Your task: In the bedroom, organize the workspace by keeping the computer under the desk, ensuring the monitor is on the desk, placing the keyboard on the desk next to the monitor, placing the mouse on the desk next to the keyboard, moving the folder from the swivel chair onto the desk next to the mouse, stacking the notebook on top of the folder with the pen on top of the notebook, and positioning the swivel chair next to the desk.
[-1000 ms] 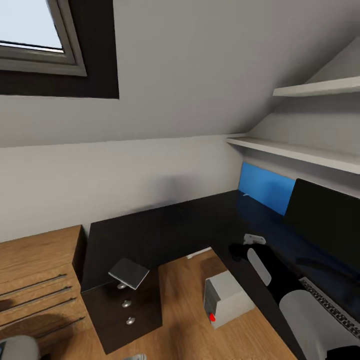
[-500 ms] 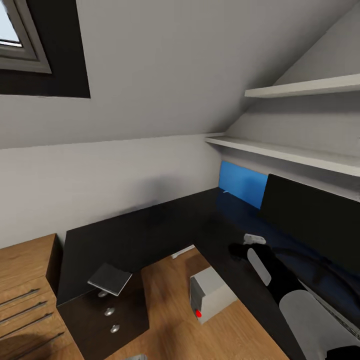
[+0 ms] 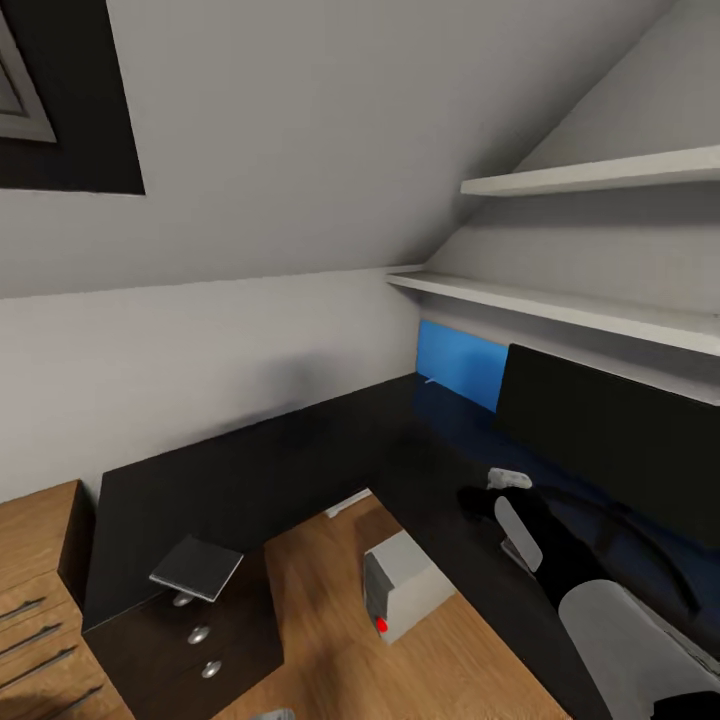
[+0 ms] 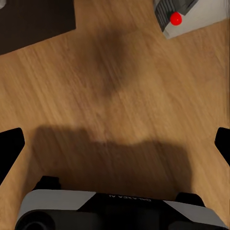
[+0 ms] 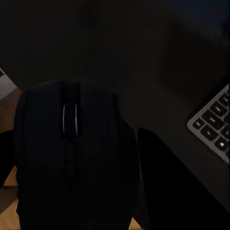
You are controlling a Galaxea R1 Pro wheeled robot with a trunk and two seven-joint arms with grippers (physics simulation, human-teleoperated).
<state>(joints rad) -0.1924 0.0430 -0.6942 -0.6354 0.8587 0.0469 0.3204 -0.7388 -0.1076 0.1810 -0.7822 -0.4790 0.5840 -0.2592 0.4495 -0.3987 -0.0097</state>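
Presently, the mouse (image 5: 67, 148) is seen pinched in the right end effector (image 3: 478, 500) over the black bench (image 3: 300, 450), monitor (image 3: 610, 440) at its 2 o'clock. Left end effector (image 4: 115, 143) is spread above the floor (image 4: 96, 96); computer (image 3: 405, 585) under bench, notebook (image 3: 196, 567) at 9 o'clock.

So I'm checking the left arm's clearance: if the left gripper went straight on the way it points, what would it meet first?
Most likely the bare wood floor. The left gripper points down at it with open fingers; the computer sits off to one side.

Right arm (image 3: 590, 590) extended, left fingers (image 4: 9, 143) spread
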